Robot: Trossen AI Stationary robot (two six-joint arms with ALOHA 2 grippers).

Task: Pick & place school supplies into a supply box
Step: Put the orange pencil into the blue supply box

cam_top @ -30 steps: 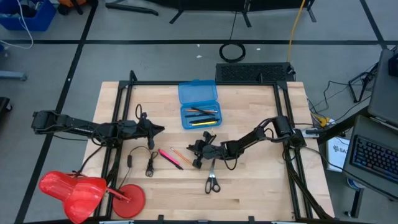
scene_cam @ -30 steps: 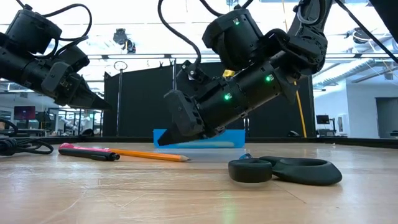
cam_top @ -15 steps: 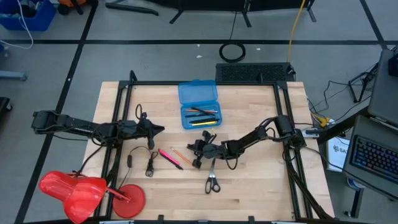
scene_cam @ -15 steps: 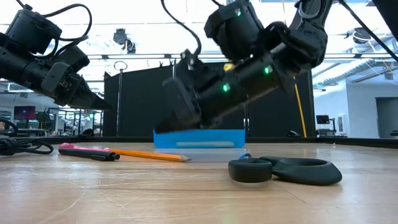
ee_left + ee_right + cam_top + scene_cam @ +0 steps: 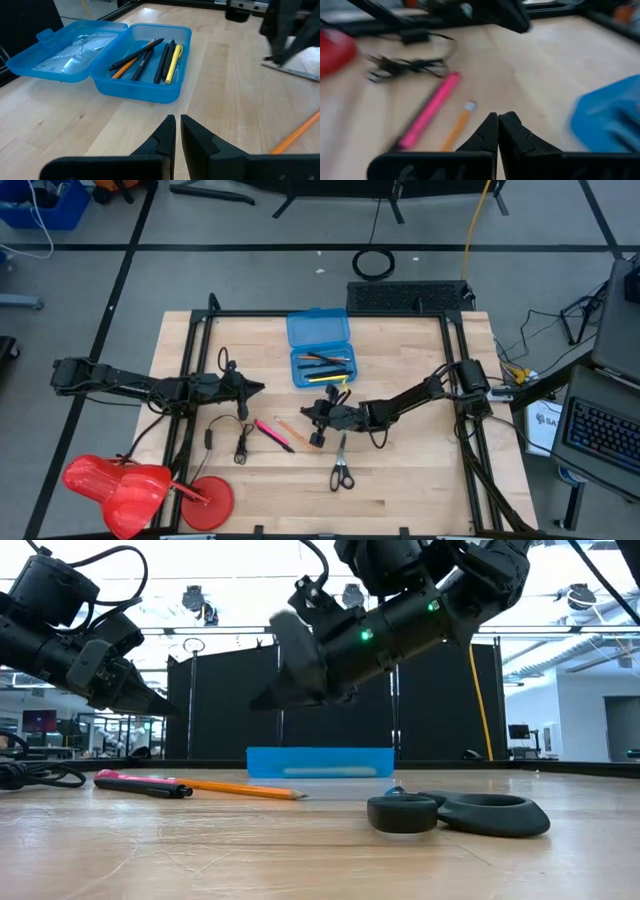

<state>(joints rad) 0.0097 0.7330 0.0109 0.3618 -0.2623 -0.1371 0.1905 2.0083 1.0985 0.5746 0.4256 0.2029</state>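
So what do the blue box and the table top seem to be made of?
The supply box looks like glossy, slightly see-through blue plastic: the wood shows faintly through its open lid and light glints on it. The table looks like pale wood, matte to satin, with visible grain and plank seams; it could be a veneer.

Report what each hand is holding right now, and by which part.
Nothing is held. The right hand is shut with nothing between its fingers, raised above the table near the blue box. The left hand is shut and empty too.

Overhead lighting was even and bright, shadows on the counter (image 5: 400, 500) soft. Low view was backlit by bright ceiling lights, arms near-silhouetted. Right wrist view was motion-blurred throughout; pink pen (image 5: 427, 117) smeared. Left wrist view was sharp.
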